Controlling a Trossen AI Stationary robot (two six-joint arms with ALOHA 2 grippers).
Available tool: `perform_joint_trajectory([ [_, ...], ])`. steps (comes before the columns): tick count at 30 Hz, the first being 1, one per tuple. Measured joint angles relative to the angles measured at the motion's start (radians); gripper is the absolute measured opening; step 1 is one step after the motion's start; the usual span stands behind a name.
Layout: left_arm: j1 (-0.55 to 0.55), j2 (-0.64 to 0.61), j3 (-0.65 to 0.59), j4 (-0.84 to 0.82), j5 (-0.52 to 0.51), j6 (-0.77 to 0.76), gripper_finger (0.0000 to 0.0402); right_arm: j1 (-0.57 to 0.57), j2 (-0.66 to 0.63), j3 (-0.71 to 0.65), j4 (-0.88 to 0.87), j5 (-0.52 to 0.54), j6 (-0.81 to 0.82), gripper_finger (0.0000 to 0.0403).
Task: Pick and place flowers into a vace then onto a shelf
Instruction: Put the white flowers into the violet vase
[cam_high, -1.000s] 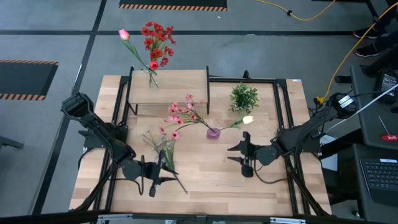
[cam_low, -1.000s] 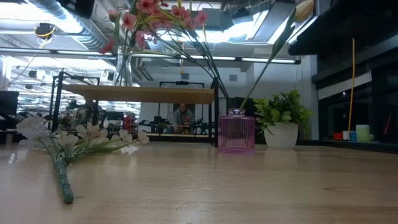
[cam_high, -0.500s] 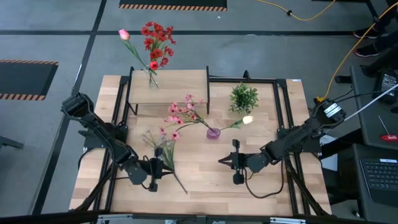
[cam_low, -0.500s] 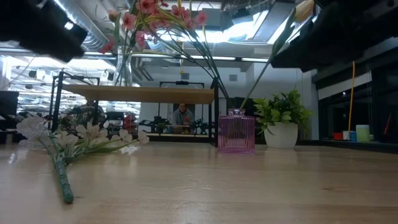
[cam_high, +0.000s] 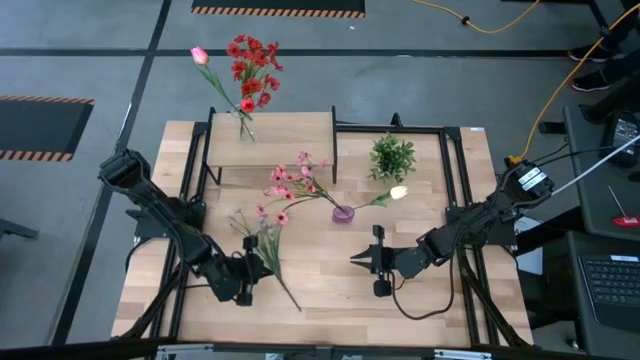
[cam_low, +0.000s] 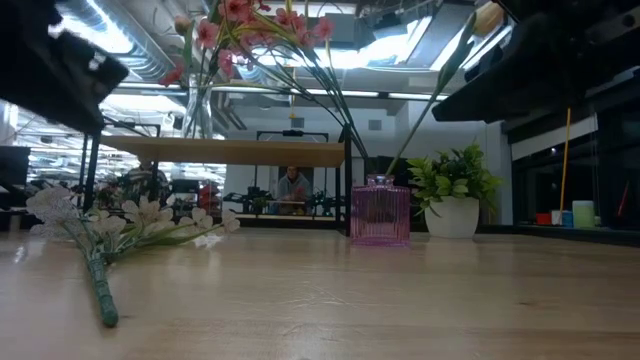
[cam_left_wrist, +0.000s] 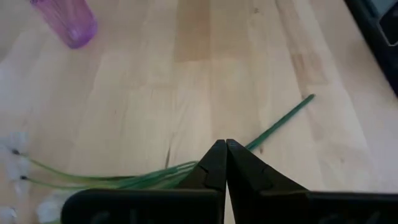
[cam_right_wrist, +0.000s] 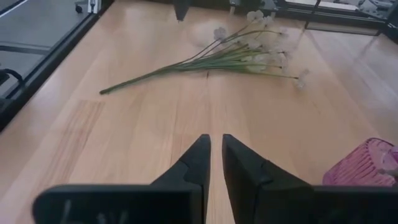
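Note:
A bunch of pale sprigs lies flat on the table, its green stem pointing to the near edge. My left gripper hovers shut just above that stem and touches nothing. My right gripper hovers right of the bunch, near side of the purple vase, its fingers together but for a narrow slit. The purple vase holds pink blossoms and a cream tulip. A glass vase with red flowers and a pink tulip stands on the shelf.
A bushy green plant in a white pot stands at the table's far right, next to the shelf. Bare tabletop lies between the two grippers. In the room beyond the table a person sits far off.
My right gripper moved toward the table's left and slightly toward the near edge, then stopped. Both arms came down, their dark shapes now showing at the top of the low view. My left gripper tipped down over the sprigs' stem. The flowers and vases stayed where they were.

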Motion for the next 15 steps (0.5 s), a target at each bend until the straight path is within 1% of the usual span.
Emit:
perform_joint_trajectory([
  [4,0.006,0.008,0.11,-0.204,0.019,-0.05,0.0001,0.0,0.0,0.0,0.001,0.0,-0.001,0.0046],
  [8,0.01,0.068,0.216,-0.378,0.044,-0.084,0.0002,0.0,0.0,0.0,0.001,0.0,-0.002,0.0046],
  [12,0.039,0.159,0.317,-0.518,0.123,-0.118,0.0001,0.0,0.0,0.0,0.0,0.0,0.0,0.0046],
  [15,0.063,0.21,0.362,-0.587,0.169,-0.078,0.0002,0.0,0.0,0.0,-0.001,0.0,-0.001,0.0046],
])
